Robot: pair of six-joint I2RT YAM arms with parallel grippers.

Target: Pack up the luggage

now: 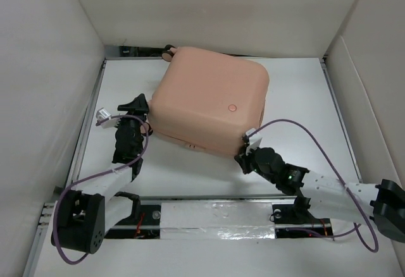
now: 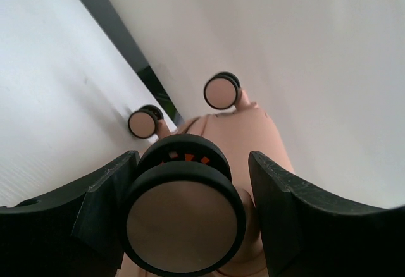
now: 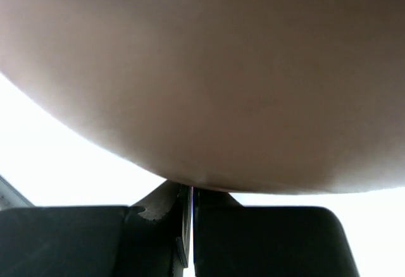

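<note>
A: Where's the luggage?
B: The luggage [image 1: 212, 103] lies flat and shut on the surface [image 1: 297, 93]. It sits mid-width, toward the far edge, skewed to the edges.
A: End effectors?
B: The left end effector [image 1: 135, 105] is at the luggage's left side. Its jaws are apart, straddling a wheel [image 2: 183, 217]. I can't tell if either pad touches it. The right end effector [image 1: 243, 158] has its fingers pressed together, tip against the luggage's near-right corner.
A: What's the step?
B: My read is that it's turning or squaring the luggage, left anchoring and right pushing. It could also be a pry at the seam. I can't tell which.
A: How to do it cleanly?
B: Centre the wheel between the left fingers, then close evenly. It's a caster and will likely swivel, so expect slop. Push with the right low and slow, along the surface and not upward. Otherwise the rounded corner may slip off the tip. Watch the far wheels [image 2: 221, 92] near the far edge.
</note>
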